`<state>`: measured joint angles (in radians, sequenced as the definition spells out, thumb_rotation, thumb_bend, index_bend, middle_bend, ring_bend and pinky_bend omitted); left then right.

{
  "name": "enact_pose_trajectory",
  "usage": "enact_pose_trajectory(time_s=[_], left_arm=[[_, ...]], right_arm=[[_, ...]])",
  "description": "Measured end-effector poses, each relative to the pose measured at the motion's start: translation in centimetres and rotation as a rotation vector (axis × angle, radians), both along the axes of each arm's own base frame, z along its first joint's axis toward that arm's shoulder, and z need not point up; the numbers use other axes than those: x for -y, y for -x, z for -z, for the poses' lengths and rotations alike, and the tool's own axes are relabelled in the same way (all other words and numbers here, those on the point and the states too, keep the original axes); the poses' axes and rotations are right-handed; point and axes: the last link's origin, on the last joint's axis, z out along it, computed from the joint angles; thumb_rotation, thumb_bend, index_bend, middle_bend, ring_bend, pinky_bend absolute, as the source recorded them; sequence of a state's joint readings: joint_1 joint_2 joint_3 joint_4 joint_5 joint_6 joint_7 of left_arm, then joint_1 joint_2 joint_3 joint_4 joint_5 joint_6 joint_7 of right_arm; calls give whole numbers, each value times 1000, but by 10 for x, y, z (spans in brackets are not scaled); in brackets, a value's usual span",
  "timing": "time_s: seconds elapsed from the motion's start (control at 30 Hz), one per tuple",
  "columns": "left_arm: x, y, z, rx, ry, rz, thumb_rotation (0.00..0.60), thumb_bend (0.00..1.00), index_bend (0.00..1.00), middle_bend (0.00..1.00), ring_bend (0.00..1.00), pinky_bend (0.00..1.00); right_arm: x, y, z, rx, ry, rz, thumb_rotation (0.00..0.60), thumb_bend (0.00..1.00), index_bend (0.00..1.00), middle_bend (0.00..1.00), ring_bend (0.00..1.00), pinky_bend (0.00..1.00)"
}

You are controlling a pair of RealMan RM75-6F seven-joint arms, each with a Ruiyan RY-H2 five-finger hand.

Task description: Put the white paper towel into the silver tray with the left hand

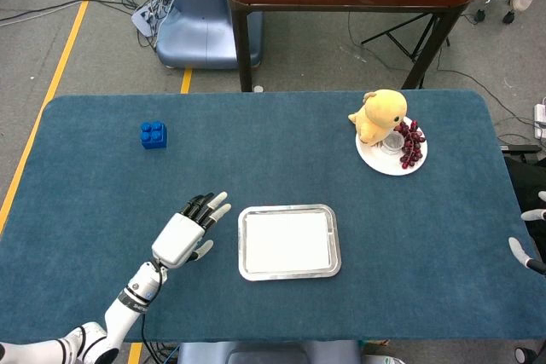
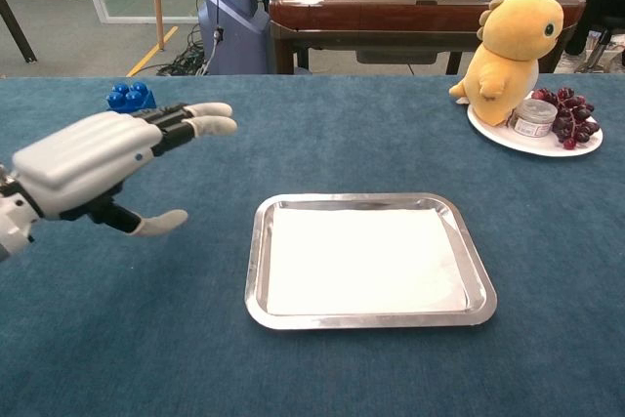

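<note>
White paper towel (image 2: 363,259) flat in silver tray (image 2: 480,280), left robot hand (image 1: 183,234) empty, fingers apart (right one barely visible at frame edge)

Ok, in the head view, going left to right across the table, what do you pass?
blue block → left hand → silver tray holding the white paper towel → yellow plush toy → grapes on the white plate.

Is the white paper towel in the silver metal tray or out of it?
In. The white paper towel lies flat inside the silver metal tray, within its rim, and the left hand is apart from it.
</note>
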<state>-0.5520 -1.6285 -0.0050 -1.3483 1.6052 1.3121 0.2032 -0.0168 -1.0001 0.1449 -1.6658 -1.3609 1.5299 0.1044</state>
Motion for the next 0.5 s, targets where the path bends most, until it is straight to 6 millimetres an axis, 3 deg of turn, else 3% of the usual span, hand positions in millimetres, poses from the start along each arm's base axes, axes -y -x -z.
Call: enact_pose_trajectory(time_s=[0.13, 0.27, 0.5], left_arm=[[9, 11, -35, -28, -24, -89, 600, 309, 86, 29, 0, 113], [22, 37, -70, -115, -95, -196, 600, 310, 86, 0, 0, 112], [50, 75, -100, -113, -178, -334, 600, 310, 86, 0, 0, 113]], right_arm=[[1, -1, 3, -10, -10, 1, 600, 255, 410, 208, 121, 66], [2, -2, 7, -20, -21, 2, 600, 254, 410, 208, 121, 66], [4, -4, 12, -26, -29, 6, 600, 254, 410, 212, 121, 66]])
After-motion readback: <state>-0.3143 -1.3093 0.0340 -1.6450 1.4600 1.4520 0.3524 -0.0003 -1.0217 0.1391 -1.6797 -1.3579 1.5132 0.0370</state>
